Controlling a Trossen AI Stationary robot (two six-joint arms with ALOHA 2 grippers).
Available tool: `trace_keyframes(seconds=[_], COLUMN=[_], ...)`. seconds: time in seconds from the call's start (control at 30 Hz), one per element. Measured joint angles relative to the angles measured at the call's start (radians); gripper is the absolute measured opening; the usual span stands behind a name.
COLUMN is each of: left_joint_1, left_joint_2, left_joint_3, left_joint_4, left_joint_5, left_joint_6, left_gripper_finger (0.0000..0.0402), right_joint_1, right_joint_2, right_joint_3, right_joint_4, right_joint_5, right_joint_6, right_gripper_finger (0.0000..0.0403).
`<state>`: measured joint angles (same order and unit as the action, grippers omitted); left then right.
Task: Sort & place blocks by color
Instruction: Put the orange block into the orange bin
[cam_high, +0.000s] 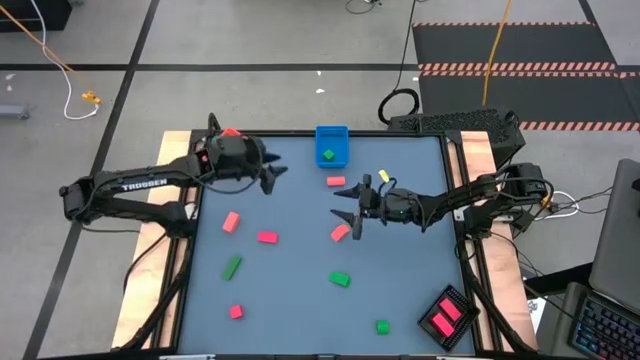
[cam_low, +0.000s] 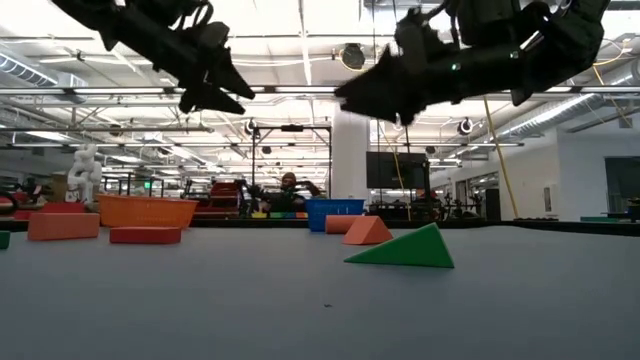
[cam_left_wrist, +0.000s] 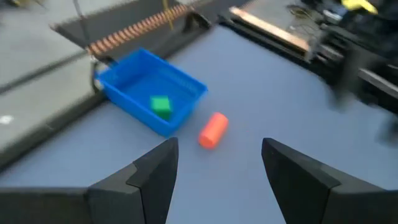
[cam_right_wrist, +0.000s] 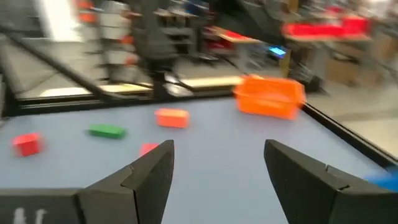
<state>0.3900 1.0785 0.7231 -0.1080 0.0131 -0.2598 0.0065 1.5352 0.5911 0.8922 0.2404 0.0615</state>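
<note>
High view | green bar (cam_high: 232, 267) long axis diagonal | left claw (cam_high: 272, 175) wide | right claw (cam_high: 347, 212) wide

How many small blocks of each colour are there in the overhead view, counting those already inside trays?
Small green blocks: 4 (1 in the blue plastic tray, 3 loose)
Small red or pink blocks: 7 (2 in the black tray, 5 loose; the two shades are too close to split)
Total: 11

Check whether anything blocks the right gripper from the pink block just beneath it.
Nothing visible does. The right gripper, open, hovers beside the pink block, with only bare mat between them; the other blocks lie farther off.
</note>
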Motion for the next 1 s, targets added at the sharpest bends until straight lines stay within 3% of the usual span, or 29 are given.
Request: trace_keyframes(seconds=[0.1, 0.23, 0.4, 0.5, 0.67, 0.87, 1.0], left_joint_1=[-0.062, -0.131, -0.213, -0.259, -0.311, -0.345, -0.343], left_joint_2=[0.031, 0.087, 0.166, 0.204, 0.254, 0.311, 0.342], left_joint_3=[0.0, 0.0, 0.0, 0.0, 0.0, 0.0, 0.0], left_joint_4=[-0.016, 0.009, 0.035, 0.041, 0.115, 0.198, 0.219], left_joint_5=[-0.018, -0.021, -0.019, -0.013, -0.014, -0.014, -0.014], left_joint_6=[-0.021, 0.035, 0.065, 0.071, 0.056, 0.05, 0.062], left_gripper_finger=[0.0232, 0.0232, 0.0232, 0.0232, 0.0232, 0.0232, 0.0232], right_joint_1=[-0.001, -0.001, 0.012, 0.045, 0.078, 0.05, 0.019], right_joint_2=[0.0, 0.0, 0.0, 0.0, 0.0, 0.0, 0.0], right_joint_3=[0.0, 0.004, 0.008, 0.008, 0.008, 0.017, 0.102], right_joint_4=[-0.102, -0.259, -0.357, -0.374, -0.375, -0.435, -0.612], right_joint_5=[0.118, 0.123, -0.04, -0.137, -0.14, -0.209, -0.277], right_joint_6=[0.061, 0.053, 0.056, -0.044, -0.233, -0.272, -0.251], right_gripper_finger=[0.0242, 0.0242, 0.0242, 0.0242, 0.0242, 0.0232, 0.0231])
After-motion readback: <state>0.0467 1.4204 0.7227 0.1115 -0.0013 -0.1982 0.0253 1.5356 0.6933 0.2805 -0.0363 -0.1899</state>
